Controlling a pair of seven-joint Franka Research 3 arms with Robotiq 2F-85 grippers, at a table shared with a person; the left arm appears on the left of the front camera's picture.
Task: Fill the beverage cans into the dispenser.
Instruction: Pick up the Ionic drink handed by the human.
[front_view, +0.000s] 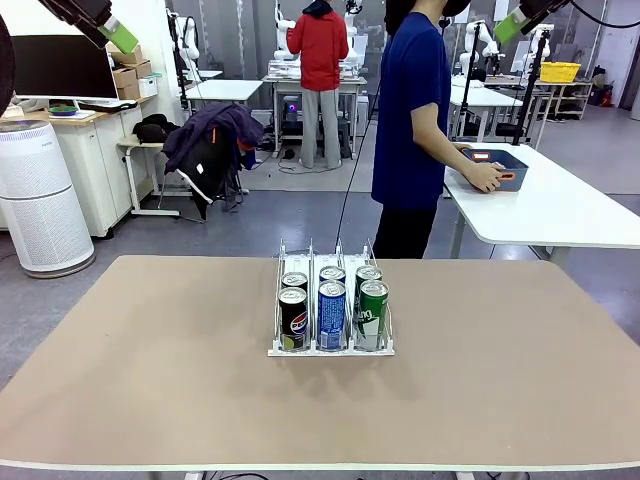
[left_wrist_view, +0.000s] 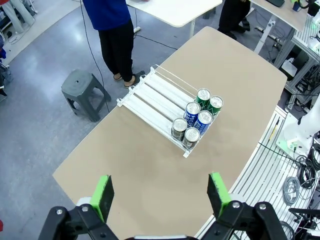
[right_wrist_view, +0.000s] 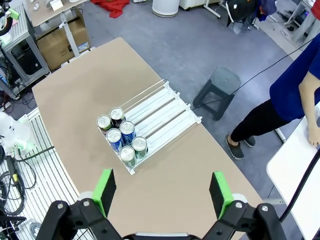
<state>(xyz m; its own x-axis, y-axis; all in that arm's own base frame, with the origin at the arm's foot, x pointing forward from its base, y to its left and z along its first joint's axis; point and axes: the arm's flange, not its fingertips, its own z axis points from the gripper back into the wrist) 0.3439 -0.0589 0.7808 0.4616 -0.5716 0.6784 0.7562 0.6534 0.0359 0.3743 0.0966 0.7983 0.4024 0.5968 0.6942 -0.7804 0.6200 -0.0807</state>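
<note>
Tan table (front_view: 150, 350); Pepsi can (front_view: 293, 318) in dispenser (left_wrist_view: 150, 95)

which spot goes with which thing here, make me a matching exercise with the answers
Things
1. front black can
2. front blue can
3. front green can
4. blue tub

Places
A. on the far white table, at the person's hand
B. middle lane of the rack
C. rack lane on the robot's left
D. rack lane on the robot's right

Pairs: 1-C, 2-B, 3-D, 4-A
</note>
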